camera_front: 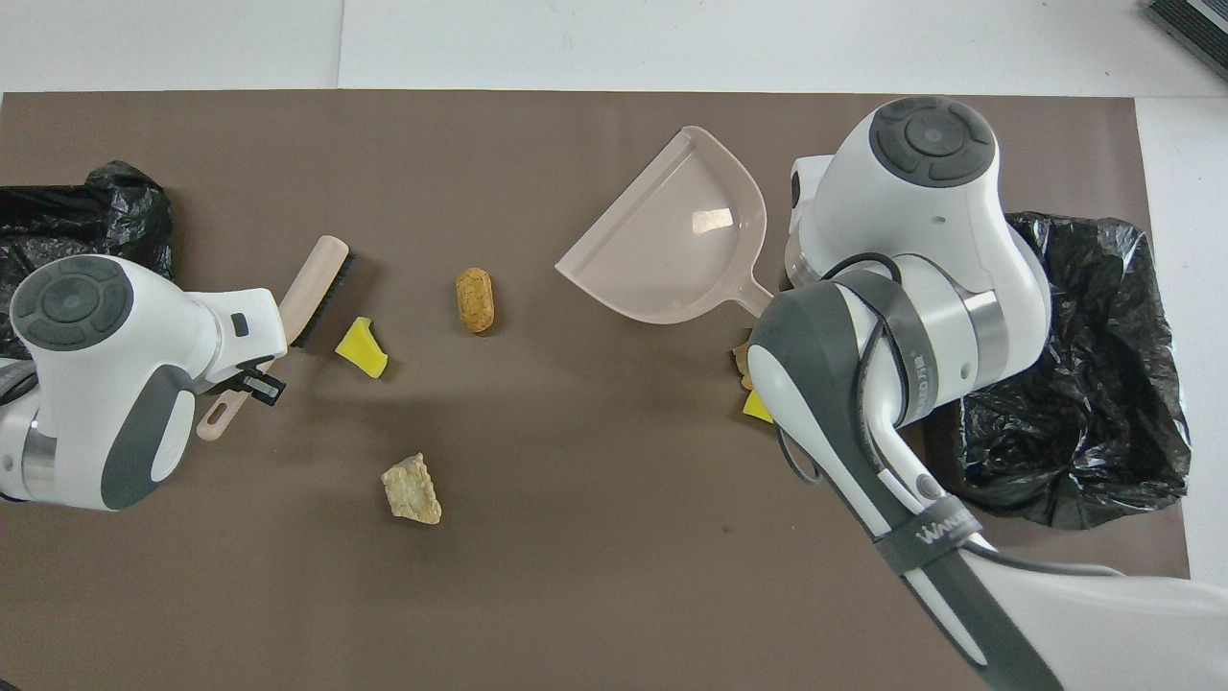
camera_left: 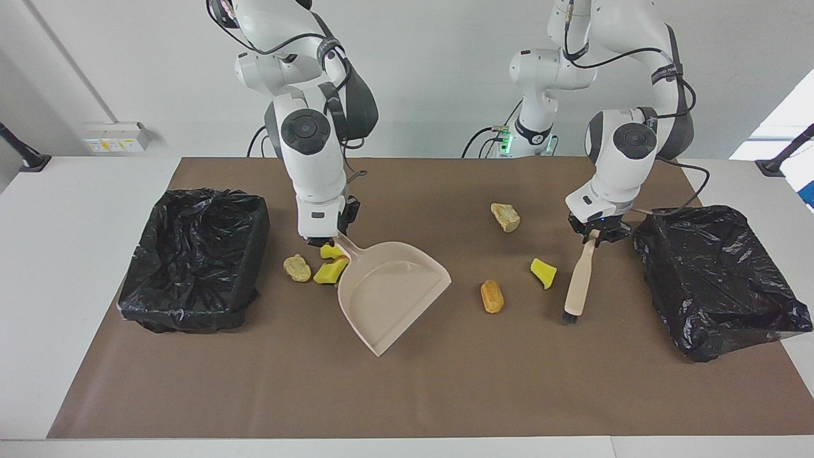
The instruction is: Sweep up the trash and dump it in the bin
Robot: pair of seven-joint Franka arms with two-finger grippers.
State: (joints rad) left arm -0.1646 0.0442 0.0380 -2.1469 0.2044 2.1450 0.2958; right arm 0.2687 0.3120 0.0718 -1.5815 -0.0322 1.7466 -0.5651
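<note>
Now right gripper (camera_left: pixel 325 240) gripping pink dustpan (camera_left: pixel 391 296), left gripper (camera_left: pixel 598 230) gripping brush (camera_left: pixel 580 280)

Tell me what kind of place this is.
Most likely a robotics lab set up for cleaning trials. Two white arms stand at a table covered with brown paper, plain white wall around. The staged props fit: a dustpan, a brush, and bag-lined bins.

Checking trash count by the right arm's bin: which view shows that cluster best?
Facing view: the cluster, a beige lump and yellow wedges, lies exposed between the dustpan and bin. Overhead, the right arm covers it; only slivers show.
</note>
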